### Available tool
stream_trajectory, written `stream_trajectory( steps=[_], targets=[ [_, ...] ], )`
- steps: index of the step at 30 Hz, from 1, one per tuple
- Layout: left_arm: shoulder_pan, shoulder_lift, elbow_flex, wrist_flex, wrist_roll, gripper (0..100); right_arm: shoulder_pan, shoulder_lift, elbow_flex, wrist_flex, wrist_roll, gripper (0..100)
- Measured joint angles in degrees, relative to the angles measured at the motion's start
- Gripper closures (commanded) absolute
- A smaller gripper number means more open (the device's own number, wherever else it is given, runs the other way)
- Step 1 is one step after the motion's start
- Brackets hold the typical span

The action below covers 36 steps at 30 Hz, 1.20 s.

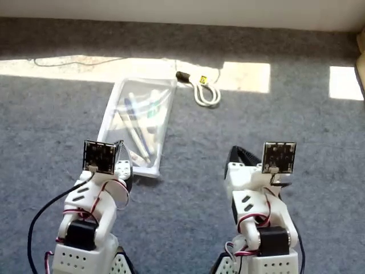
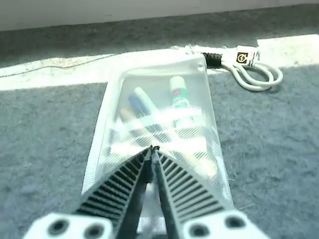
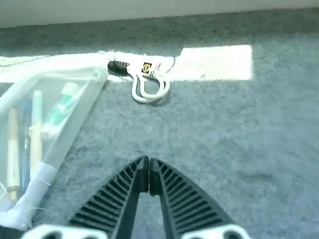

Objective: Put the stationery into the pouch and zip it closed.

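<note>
A clear mesh pouch [image 1: 138,121] lies on the grey carpet at centre left, with pens and a glue stick [image 2: 179,97] inside it. In the left wrist view the pouch [image 2: 159,124] lies just under my left gripper [image 2: 152,150], whose fingers are shut with nothing visible between them, over the near end of the pouch. My left gripper [image 1: 121,153] sits at the pouch's near edge in the high view. My right gripper [image 3: 145,167] is shut and empty above bare carpet, to the right of the pouch [image 3: 40,129]. In the high view the right gripper [image 1: 235,154] is at centre right.
A white looped strap with a black clip [image 1: 202,87] lies on the carpet just beyond the pouch's far right corner, also in the left wrist view [image 2: 249,69] and the right wrist view [image 3: 144,82]. Sunlit patches cross the far carpet. A thin cable [image 1: 74,61] runs at far left.
</note>
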Motion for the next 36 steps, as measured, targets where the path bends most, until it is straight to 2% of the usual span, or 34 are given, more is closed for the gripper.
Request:
stream_trajectory(
  steps=[12,23,36],
  targets=[
    [0.00,0.09,3.08,1.23,0.00,99,0.09,0.44,11.60,0.00,-0.70,99.3],
    [0.00,0.09,3.08,11.87,0.00,99,0.09,0.44,12.22,0.53,-0.88,99.3],
    [0.00,0.09,3.08,21.89,0.00,99,0.09,0.44,12.22,12.66,-0.88,99.3]
  ],
)
